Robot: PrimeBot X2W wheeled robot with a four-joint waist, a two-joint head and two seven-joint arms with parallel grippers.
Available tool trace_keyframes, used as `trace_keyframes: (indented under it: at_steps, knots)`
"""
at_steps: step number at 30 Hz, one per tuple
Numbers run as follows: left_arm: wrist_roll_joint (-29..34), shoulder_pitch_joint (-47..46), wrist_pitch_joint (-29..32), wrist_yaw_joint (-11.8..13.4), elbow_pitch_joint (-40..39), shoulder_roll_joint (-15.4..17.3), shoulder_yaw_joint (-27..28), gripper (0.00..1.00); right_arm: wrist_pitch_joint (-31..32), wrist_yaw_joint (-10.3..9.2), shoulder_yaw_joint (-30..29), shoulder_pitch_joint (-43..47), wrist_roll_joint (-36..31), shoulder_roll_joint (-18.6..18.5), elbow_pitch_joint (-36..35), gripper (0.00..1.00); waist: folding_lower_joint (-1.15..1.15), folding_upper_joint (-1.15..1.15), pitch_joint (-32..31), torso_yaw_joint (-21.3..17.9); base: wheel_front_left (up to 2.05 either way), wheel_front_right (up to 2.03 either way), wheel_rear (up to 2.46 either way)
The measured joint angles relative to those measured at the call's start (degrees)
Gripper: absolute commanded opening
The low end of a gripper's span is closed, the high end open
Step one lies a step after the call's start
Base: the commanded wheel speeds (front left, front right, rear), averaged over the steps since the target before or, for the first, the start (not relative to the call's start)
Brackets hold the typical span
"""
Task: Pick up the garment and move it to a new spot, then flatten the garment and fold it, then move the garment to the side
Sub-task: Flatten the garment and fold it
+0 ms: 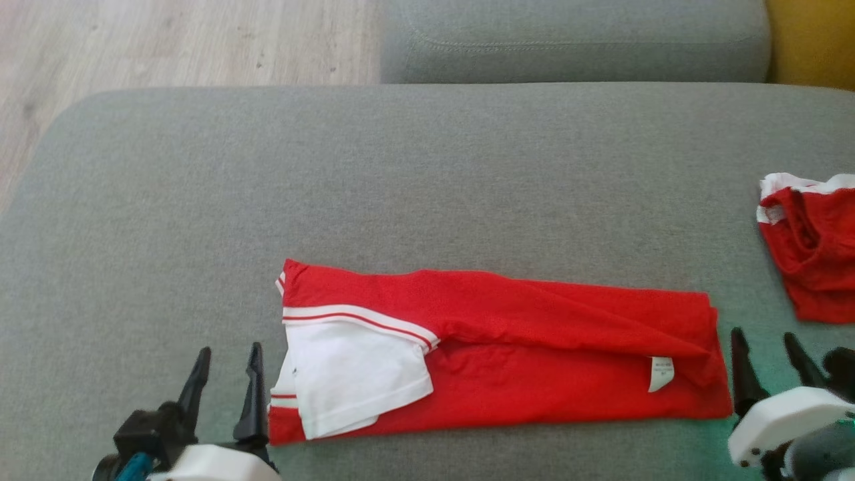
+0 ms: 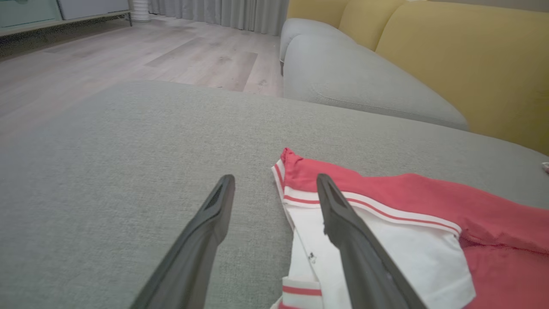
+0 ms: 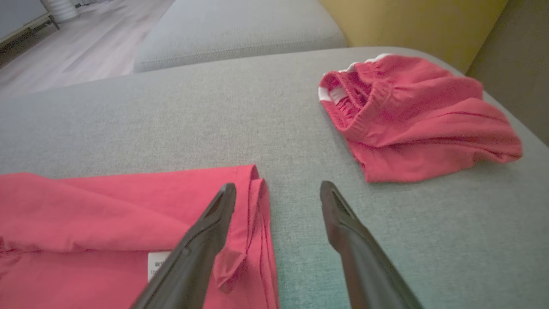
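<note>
The garment [image 1: 534, 347] is a red shirt with white, red-striped sleeves, folded into a long flat band across the near part of the grey cushion [image 1: 401, 187]. My left gripper [image 1: 227, 357] is open at the band's left end, its right finger over the white sleeve [image 2: 411, 253] in the left wrist view, nothing held. Just off the band's right end, my right gripper [image 1: 767, 344] is also open and empty; the right wrist view has its left finger [image 3: 206, 240] above the red hem [image 3: 253, 206] and a white label [image 3: 156, 262].
A second red garment with a white waistband [image 1: 811, 257] lies crumpled at the cushion's right edge [image 3: 411, 116]. Another grey cushion [image 1: 574, 40] and yellow backrests [image 2: 463, 64] stand behind. Wooden floor [image 1: 167, 47] lies beyond the cushion's left and far edges.
</note>
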Motion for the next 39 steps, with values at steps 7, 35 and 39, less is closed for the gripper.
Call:
trace_keyframes:
  at_steps: [7, 35, 39]
  knots:
    - [1.3, 0.7, -0.1, 2.0, -3.7, 0.3, 1.4, 1.00, 4.9, 0.00, 2.3, -2.5, -0.9, 0.1, 6.5, 1.00, 0.00, 0.00, 1.7, 1.8, 0.00, 0.00, 0.00]
    - [3.4, -0.2, 0.6, 4.2, -6.7, 0.3, 0.2, 1.00, 16.1, 0.01, -8.0, -9.8, 0.2, -7.1, 2.4, 0.00, 0.00, 0.00, 2.8, -3.9, 0.00, 0.00, 0.00]
    - [3.4, -1.4, 0.6, 3.9, -5.8, -0.5, 0.0, 1.00, 18.2, 0.01, -9.0, -9.7, 1.2, -7.1, -0.7, 0.00, 0.01, 0.00, 2.8, -6.1, 0.00, 0.00, 0.00]
